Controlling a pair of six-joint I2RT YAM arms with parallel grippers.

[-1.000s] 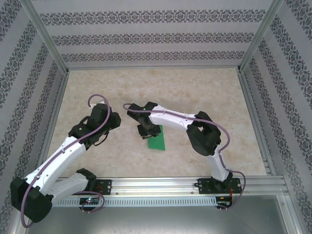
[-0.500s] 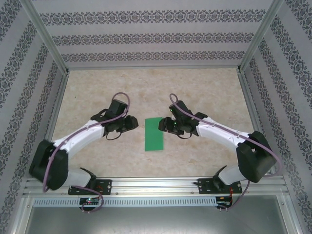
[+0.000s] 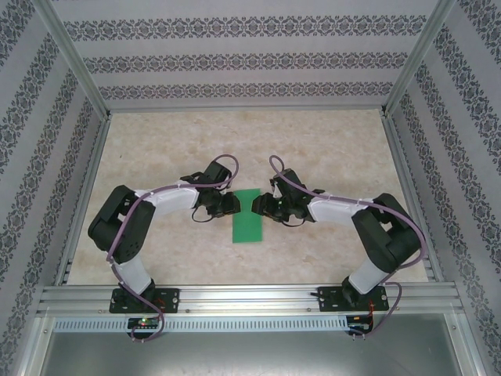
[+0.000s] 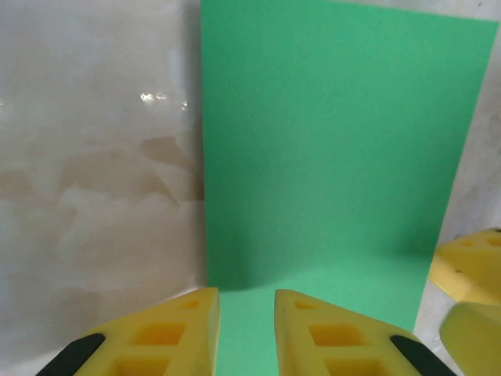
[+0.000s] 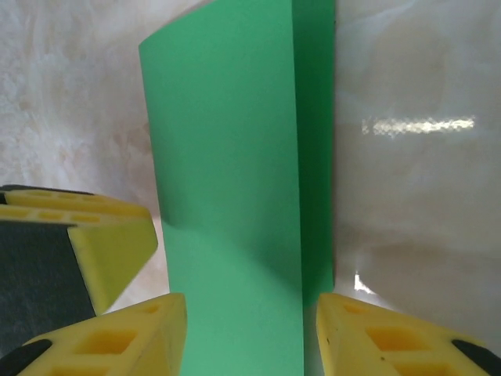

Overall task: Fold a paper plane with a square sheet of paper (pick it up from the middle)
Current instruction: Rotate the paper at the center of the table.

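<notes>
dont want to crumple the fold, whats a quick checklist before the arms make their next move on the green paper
1. green paper folded to a rectangle, lying on the table: ok
2. left gripper narrowly open, at the paper's edge: ok
3. right gripper open, astride the paper: ok
4. grippers apart from each other: ok
5. layers flat, edges matched: cannot tell

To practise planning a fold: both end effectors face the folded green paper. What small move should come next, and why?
Probably lower the right end effector to press the green paper flat: its fingers stand open over the paper's edge, the top layer seems to bow up, and the left end effector sits at the opposite edge.
</notes>
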